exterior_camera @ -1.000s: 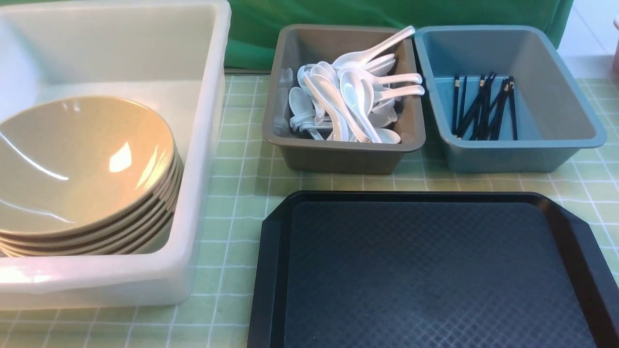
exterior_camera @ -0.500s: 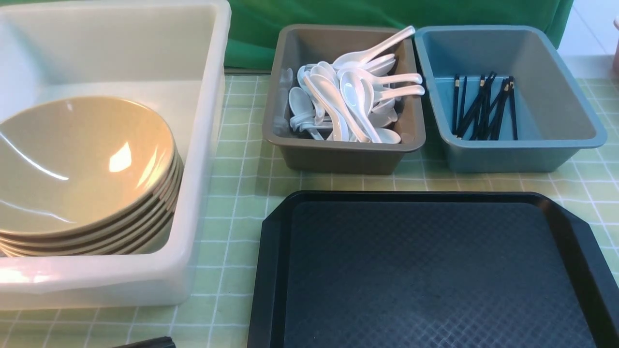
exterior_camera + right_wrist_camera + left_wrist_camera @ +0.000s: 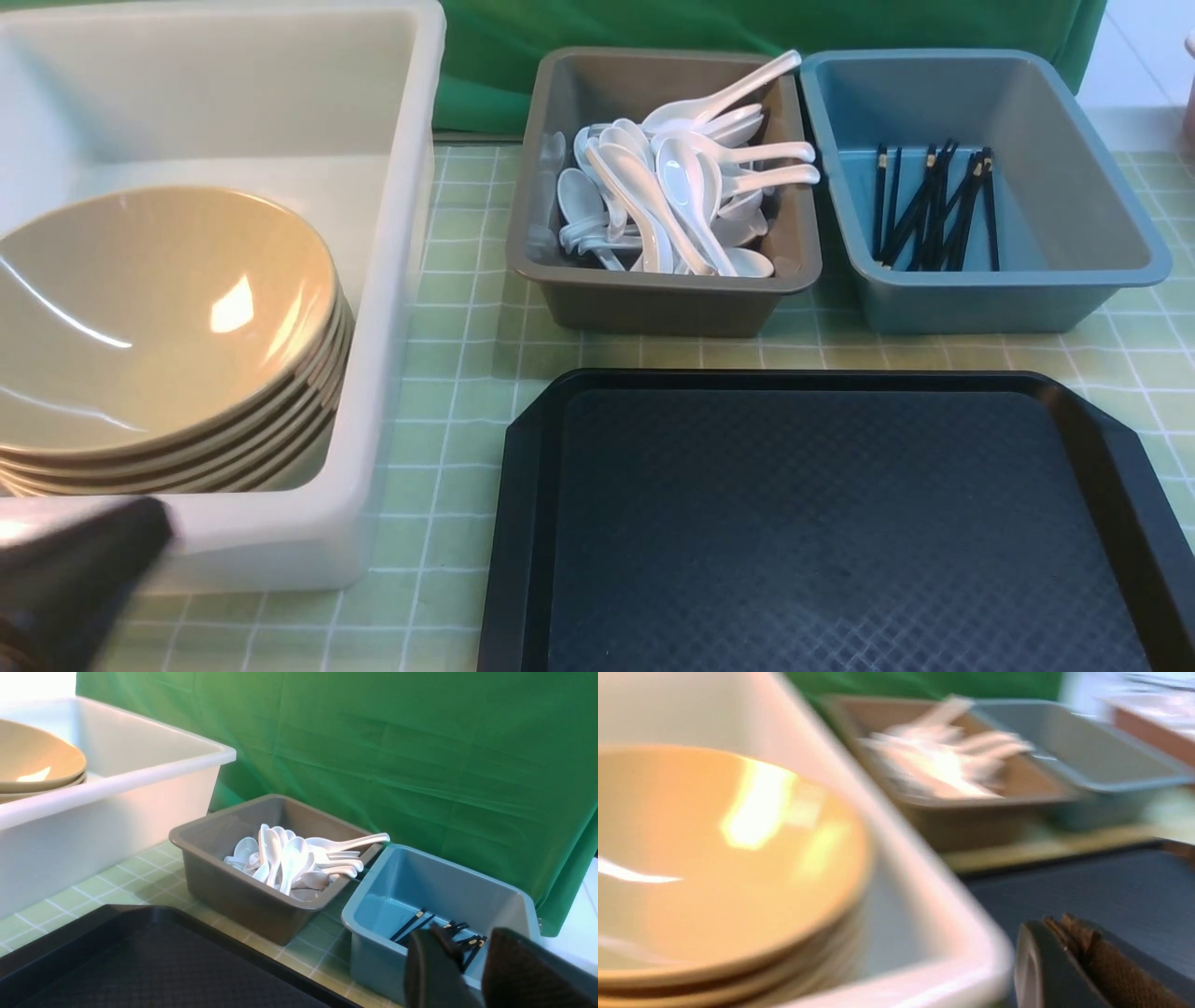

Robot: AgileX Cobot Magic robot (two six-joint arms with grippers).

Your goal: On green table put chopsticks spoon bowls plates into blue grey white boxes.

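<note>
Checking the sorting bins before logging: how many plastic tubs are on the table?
3. White tub at left, holding stacked bowls; grey tub in the middle, with spoons; blue tub at right, with chopsticks.

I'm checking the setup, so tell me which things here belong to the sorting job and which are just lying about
Job:
- bowls in white box
- spoons in grey box
- chopsticks in blue box
- green table

Lying about:
- black tray
- green backdrop

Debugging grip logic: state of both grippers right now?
Left gripper: shut, holding nothing.
Right gripper: slightly open, nothing between the fingers.
</note>
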